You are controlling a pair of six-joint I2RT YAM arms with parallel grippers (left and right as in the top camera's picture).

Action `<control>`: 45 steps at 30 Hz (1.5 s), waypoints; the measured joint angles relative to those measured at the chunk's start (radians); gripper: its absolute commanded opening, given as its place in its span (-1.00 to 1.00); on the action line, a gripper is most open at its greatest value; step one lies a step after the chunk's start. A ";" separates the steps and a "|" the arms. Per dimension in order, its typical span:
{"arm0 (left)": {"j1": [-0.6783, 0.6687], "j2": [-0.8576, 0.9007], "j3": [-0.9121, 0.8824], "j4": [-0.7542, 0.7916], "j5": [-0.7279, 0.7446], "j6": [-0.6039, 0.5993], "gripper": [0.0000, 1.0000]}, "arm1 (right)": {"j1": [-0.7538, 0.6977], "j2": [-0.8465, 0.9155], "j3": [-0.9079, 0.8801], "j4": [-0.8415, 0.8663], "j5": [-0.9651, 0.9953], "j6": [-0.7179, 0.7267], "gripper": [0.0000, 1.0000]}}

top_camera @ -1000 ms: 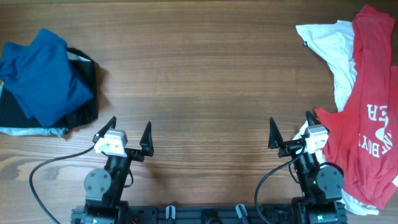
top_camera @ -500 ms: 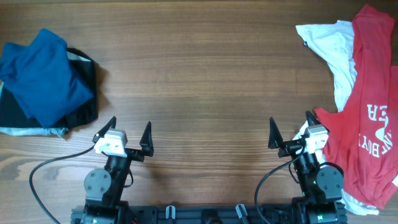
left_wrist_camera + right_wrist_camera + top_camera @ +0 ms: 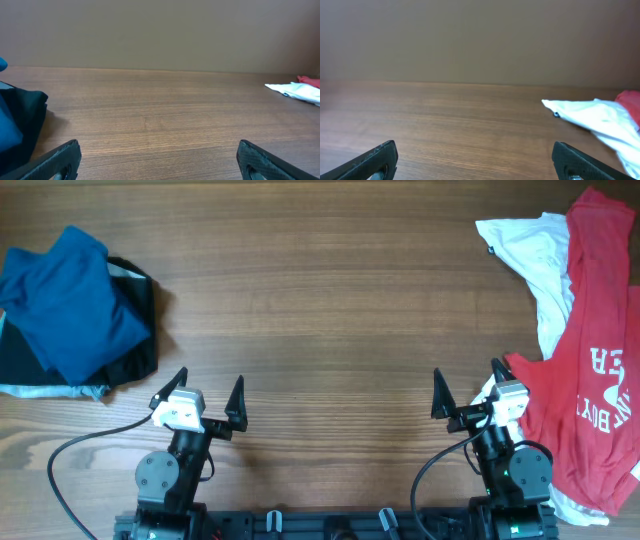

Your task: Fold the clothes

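Overhead, surface: wooden table [image 3: 320,300], clothes in two heaps, well apart.
Overhead, 9 o'clock: blue garment [image 3: 70,300] draped over black garment [image 3: 140,330] at the table edge.
Overhead, 2 to 4 o'clock: red shirt [image 3: 590,360], white lettering up, lying partly over white shirt [image 3: 530,250].
Overhead, tools: left gripper [image 3: 208,380] at 7 o'clock, right gripper [image 3: 467,375] at 5 o'clock. Both have jaws spread wide and hold nothing. The right one is just beside the red shirt; contact unclear.
Left wrist: jaws apart over bare wood. Black garment at 9 o'clock, white shirt at 3 o'clock.
Right wrist: jaws apart, empty. White shirt at 3 o'clock, red shirt's edge behind it.
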 measured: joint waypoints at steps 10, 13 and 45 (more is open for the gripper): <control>0.000 0.034 0.005 -0.015 0.003 -0.140 1.00 | 0.000 0.001 0.011 -0.047 0.002 0.175 0.99; 0.000 0.084 0.038 -0.072 0.011 -0.167 1.00 | 0.000 0.018 0.049 -0.092 0.021 0.185 1.00; 0.000 0.847 0.776 -0.640 0.029 -0.186 1.00 | -0.020 1.215 0.789 -0.642 0.223 0.128 1.00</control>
